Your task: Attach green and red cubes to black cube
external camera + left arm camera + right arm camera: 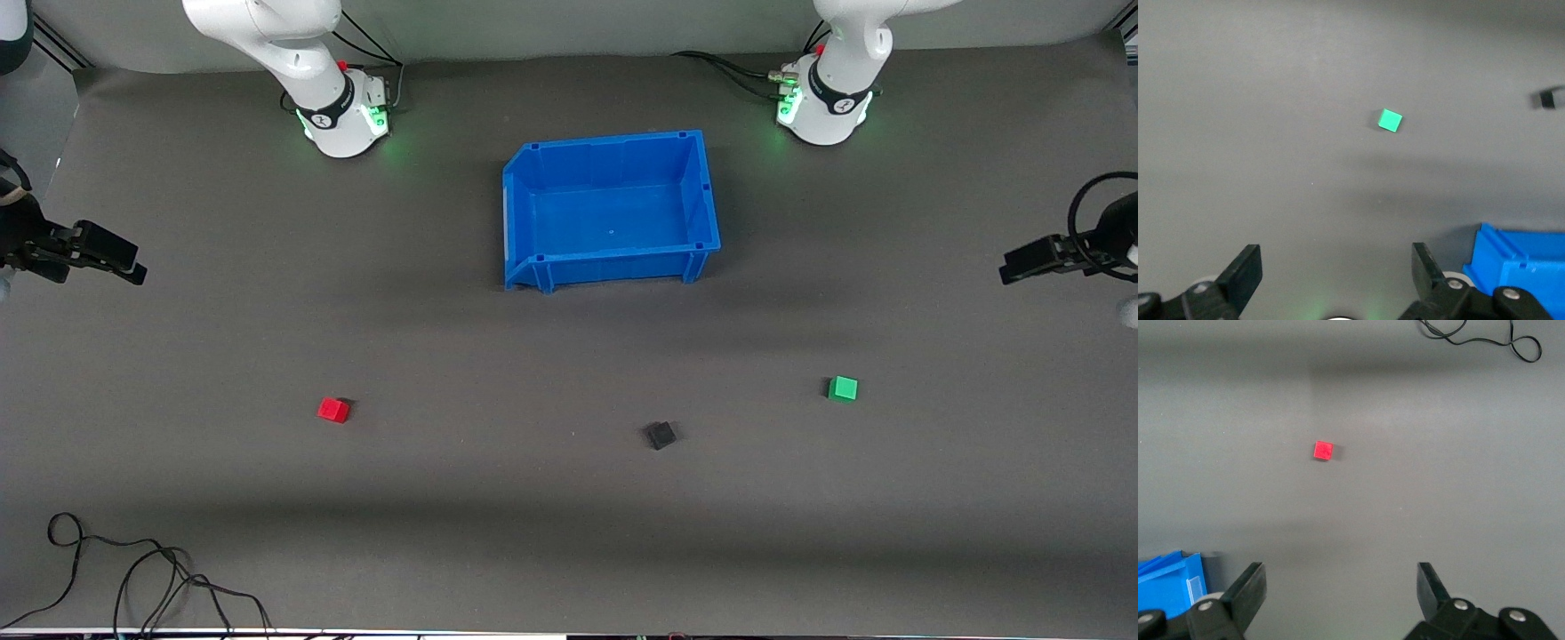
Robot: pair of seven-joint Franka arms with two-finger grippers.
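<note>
Green cube (843,388) lies toward the left hand (1337,267), red cube (333,409) toward the right hand (1341,587); both hands spread, black cube (661,436) between.

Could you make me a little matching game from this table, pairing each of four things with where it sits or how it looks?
Things:
1. red cube
2. green cube
3. black cube
4. blue bin

Places or states:
A. between the two coloured cubes, nearest the front camera of the three
B. toward the right arm's end of the table
C. nothing in it, close to the robots' bases
D. toward the left arm's end of the table

Pairs: 1-B, 2-D, 3-A, 4-C

The left gripper and right gripper both hang open over the table's ends, holding nothing.
</note>
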